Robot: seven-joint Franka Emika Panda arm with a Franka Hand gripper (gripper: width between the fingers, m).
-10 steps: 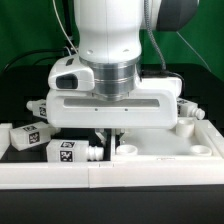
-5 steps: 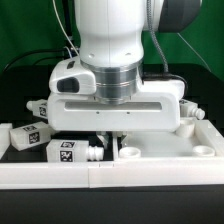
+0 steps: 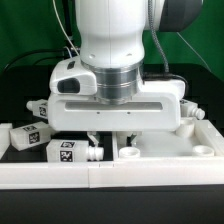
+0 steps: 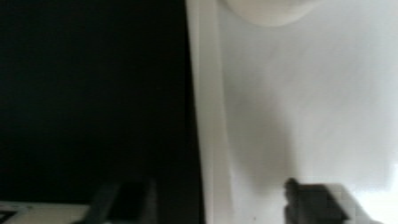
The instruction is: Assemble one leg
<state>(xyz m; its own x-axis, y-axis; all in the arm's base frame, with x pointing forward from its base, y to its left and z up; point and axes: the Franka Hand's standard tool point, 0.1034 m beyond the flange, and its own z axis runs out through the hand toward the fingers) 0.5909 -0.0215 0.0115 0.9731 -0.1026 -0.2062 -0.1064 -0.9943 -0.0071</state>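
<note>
The large white square top lies at the front of the table, in the exterior view's right half. My gripper hangs over its left edge, open, one finger on each side of that edge. In the wrist view the dark fingertips stand apart, with the top's white wall and a round corner hole between and beyond them. A leg with a square tag lies just left of the top, its peg towards the top. I hold nothing.
Two more legs lie at the exterior view's left, and a fourth at the right behind the top. A white ledge runs along the front. The black table shows beside the top.
The two fingers have spread wider apart over the top's left edge. The hand stays almost in place, and the legs and the top have not moved.
</note>
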